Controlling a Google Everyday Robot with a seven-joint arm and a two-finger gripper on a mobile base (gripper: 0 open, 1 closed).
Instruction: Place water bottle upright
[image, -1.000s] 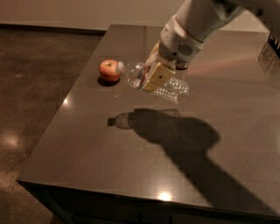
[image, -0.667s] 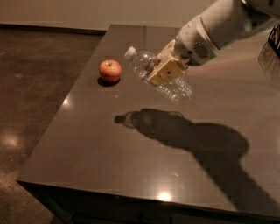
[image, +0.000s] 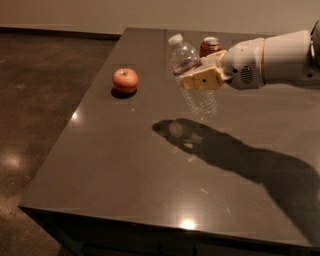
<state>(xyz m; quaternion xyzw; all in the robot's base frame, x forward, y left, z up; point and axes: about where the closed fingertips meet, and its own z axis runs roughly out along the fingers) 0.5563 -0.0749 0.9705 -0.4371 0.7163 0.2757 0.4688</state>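
The water bottle (image: 192, 75) is a clear ribbed plastic bottle with a white cap. It hangs above the dark table (image: 150, 165), nearly upright and tilted a little, cap up and to the left. My gripper (image: 202, 75) comes in from the right on a white arm and is shut on the bottle around its middle, hiding most of the label. The bottle's base is off the table surface; its shadow lies below and in front.
A red apple (image: 125, 80) sits on the table to the left of the bottle. A red soda can (image: 210, 46) stands behind the bottle near the far edge. The table's left edge drops to a polished floor (image: 40, 100).
My gripper has lifted the bottle and turned it from lying almost flat to nearly upright. The arm has swung to come in level from the right. The soda can now shows behind.
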